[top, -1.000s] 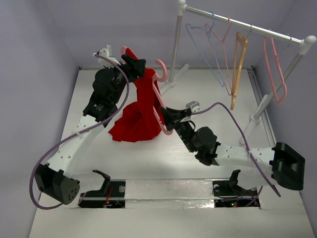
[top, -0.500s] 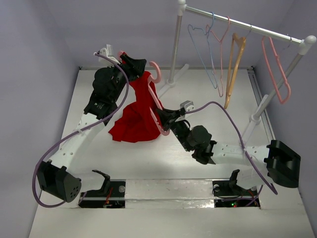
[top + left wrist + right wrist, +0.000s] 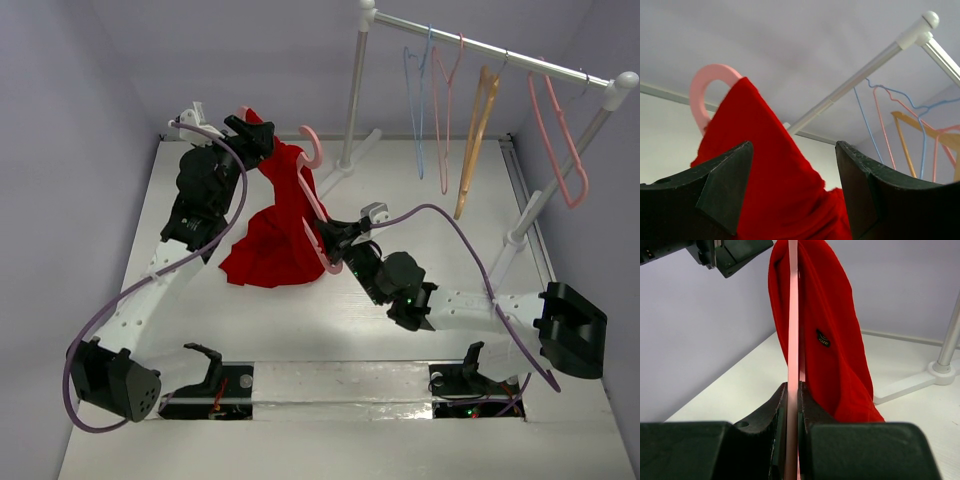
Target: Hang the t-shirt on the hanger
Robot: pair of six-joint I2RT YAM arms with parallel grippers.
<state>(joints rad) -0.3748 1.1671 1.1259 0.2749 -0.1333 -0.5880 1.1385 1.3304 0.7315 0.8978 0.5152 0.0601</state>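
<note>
Black neck tag inside t-shirt

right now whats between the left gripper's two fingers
Nothing is between the left gripper fingers; the red t-shirt is beyond their tips, with the pink hanger's shoulder end curving above it. The left wrist view shows this most clearly.

The t-shirt is bright red, bunched up and draped over one end of the hanger, trailing down so its lower part pools on the table. There's a small dark label inside it. The hanger's thin pale pink plastic, tilted steeply, shoulder end poking out up top beside the cloth.
</note>
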